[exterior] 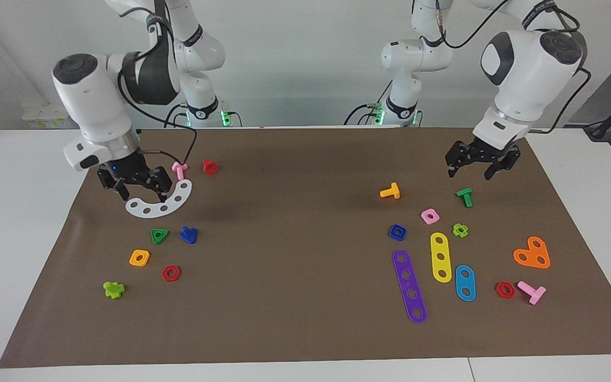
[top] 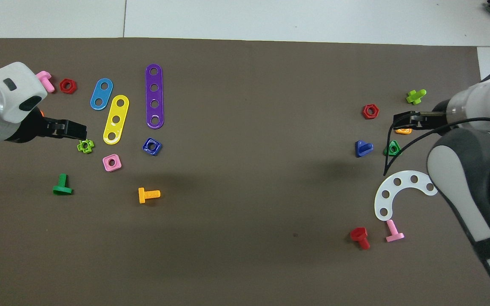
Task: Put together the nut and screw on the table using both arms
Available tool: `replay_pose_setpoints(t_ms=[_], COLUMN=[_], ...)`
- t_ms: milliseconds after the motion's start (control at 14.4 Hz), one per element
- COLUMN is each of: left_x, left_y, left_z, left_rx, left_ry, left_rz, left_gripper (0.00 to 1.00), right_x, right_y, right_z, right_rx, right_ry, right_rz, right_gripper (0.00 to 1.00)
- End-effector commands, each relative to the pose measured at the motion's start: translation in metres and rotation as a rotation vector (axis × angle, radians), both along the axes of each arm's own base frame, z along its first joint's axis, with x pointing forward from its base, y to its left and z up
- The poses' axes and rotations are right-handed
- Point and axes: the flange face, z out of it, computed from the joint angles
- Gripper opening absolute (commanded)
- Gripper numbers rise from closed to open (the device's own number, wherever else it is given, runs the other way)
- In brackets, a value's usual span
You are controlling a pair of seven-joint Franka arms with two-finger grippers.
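Observation:
The nut (exterior: 397, 232) is a dark-blue square with a round hole, lying flat on the brown mat toward the left arm's end; it also shows in the overhead view (top: 152, 146). The screw (exterior: 188, 234) is a dark-blue bolt lying on the mat toward the right arm's end, beside a green triangular nut (exterior: 159, 235); it shows in the overhead view too (top: 363, 148). My left gripper (exterior: 470, 171) (top: 80, 130) hangs open and empty over the mat near a lime nut. My right gripper (exterior: 142, 190) (top: 399, 120) hangs open and empty over the mat near an orange square nut.
Near the nut lie a pink square nut (exterior: 429, 216), a lime nut (exterior: 460, 229), an orange bolt (exterior: 390, 191) and purple (exterior: 409, 285), yellow (exterior: 441, 257) and blue (exterior: 465, 283) strips. Near the screw lie an orange square nut (exterior: 139, 258) and a red hex nut (exterior: 171, 272).

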Motion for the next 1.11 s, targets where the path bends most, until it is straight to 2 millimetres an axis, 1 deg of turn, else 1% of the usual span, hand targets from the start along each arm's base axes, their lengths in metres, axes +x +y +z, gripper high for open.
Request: replay_pose_setpoints(t_ms=[0,139,277,347,416,486,624,694,763,832,902,971,1040], left_x=[0.002,0.003,-0.001,0.000,0.004,0.007,0.012,0.013,0.013,0.012,0.012,0.011,0.010], left_y=[-0.021,-0.036,-0.037,-0.036,-0.037,-0.040,-0.049,-0.051,-0.053,-0.058,-0.061,-0.070,-0.077], left_z=[-0.038,-0.068,-0.093,-0.103,-0.119,-0.131,-0.152,-0.157,-0.164,-0.167,-0.176,-0.186,-0.189], left_rx=[-0.020,-0.018,-0.010,-0.007,-0.007,-0.006,-0.011,-0.024,-0.041,-0.044,-0.044,-0.044,-0.044], left_ry=[-0.023,-0.048,-0.078,-0.080,-0.063,-0.058,-0.061,-0.057,-0.047,-0.042,-0.027,-0.016,-0.022], left_rz=[-0.034,-0.112,-0.203,-0.230,-0.250,-0.263,-0.333,-0.352,-0.359,-0.368,-0.375,-0.390,-0.399], left_gripper=[0.95,0.96,0.96,0.96,0.96,0.96,0.96,0.96,0.95,0.95,0.94,0.93,0.92], right_x=[-0.001,-0.008,-0.007,-0.006,-0.006,-0.008,-0.013,-0.014,-0.016,-0.016,-0.016,-0.016,-0.016], right_y=[0.032,0.035,0.029,0.029,0.029,0.027,0.023,0.015,0.013,0.014,0.016,0.016,0.017], right_z=[-0.051,-0.085,-0.107,-0.113,-0.117,-0.119,-0.129,-0.135,-0.140,-0.142,-0.144,-0.147,-0.149], right_rx=[0.020,0.014,0.007,0.005,0.006,0.006,0.002,-0.002,-0.002,-0.004,-0.003,-0.003,-0.003], right_ry=[-0.001,-0.011,0.014,0.023,0.029,0.036,0.040,0.021,0.017,0.018,0.021,0.024,0.029], right_rz=[0.073,0.115,0.165,0.182,0.190,0.190,0.226,0.233,0.235,0.238,0.240,0.240,0.240], right_gripper=[1.00,1.00,1.00,1.00,1.00,0.98,0.81,0.69,0.58,0.52,0.51,0.51,0.51])
